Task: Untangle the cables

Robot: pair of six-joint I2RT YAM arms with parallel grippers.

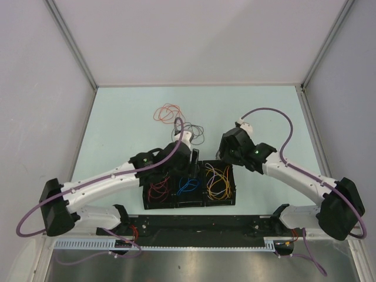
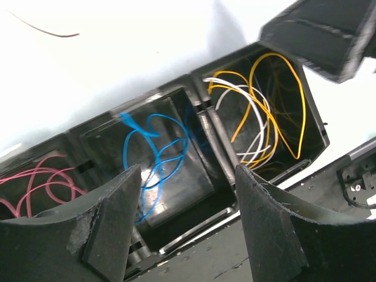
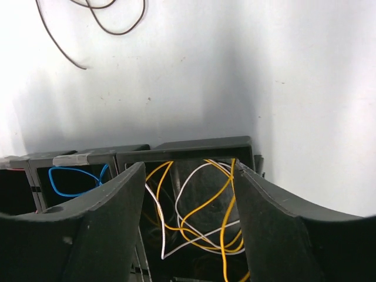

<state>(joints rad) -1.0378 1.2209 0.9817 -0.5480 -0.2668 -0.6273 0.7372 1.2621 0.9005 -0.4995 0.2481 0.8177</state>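
Observation:
A black three-compartment box point(image 1: 176, 204) holds sorted cables: pink-red ones point(image 1: 157, 189) on the left, blue ones point(image 1: 188, 185) in the middle, yellow and white ones point(image 1: 218, 182) on the right. Loose red-orange loops point(image 1: 169, 111) and dark brown loops point(image 1: 195, 133) lie on the table behind it. My left gripper point(image 1: 193, 158) is open and empty above the blue cable point(image 2: 154, 154); the left wrist view shows nothing between its jaws point(image 2: 187, 176). My right gripper point(image 1: 224, 154) is open and empty over the yellow and white cables point(image 3: 202, 214), its jaws point(image 3: 189, 170) wide apart.
The box point(image 2: 202, 126) stands against a black rail point(image 1: 200, 226) at the near table edge. White walls close in the pale green table point(image 1: 123, 117) on three sides. A brown strand point(image 3: 94, 23) lies behind the box in the right wrist view.

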